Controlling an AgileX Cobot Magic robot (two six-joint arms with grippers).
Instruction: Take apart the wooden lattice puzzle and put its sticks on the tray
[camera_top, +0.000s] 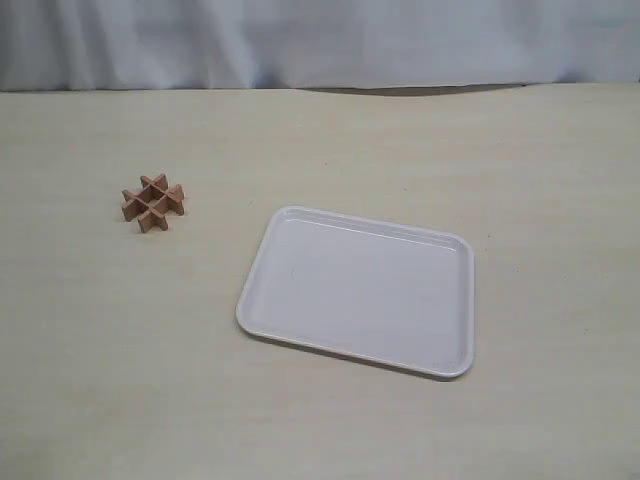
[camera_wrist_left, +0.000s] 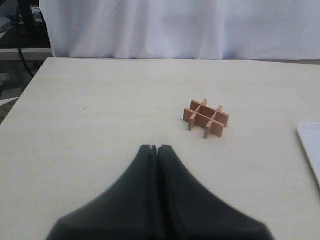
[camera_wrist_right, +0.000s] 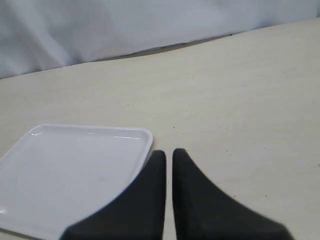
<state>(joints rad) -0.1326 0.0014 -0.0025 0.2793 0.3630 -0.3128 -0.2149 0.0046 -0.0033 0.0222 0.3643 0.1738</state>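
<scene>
The wooden lattice puzzle (camera_top: 153, 202) stands assembled on the table, left of the tray; its sticks are still crossed in a hash shape. In the left wrist view the puzzle (camera_wrist_left: 206, 117) lies ahead of my left gripper (camera_wrist_left: 154, 148) and well apart from it; the black fingers are pressed together on nothing. The white tray (camera_top: 360, 290) lies empty at the middle right. My right gripper (camera_wrist_right: 169, 152) hovers by a corner of the tray (camera_wrist_right: 75, 170), fingers nearly together with only a thin slit and nothing held. Neither gripper shows in the exterior view.
The table is pale wood-grain, with a white curtain (camera_top: 320, 40) along its far edge. An edge of the tray (camera_wrist_left: 311, 145) shows in the left wrist view. Dark equipment (camera_wrist_left: 30, 25) stands beyond the table's corner there.
</scene>
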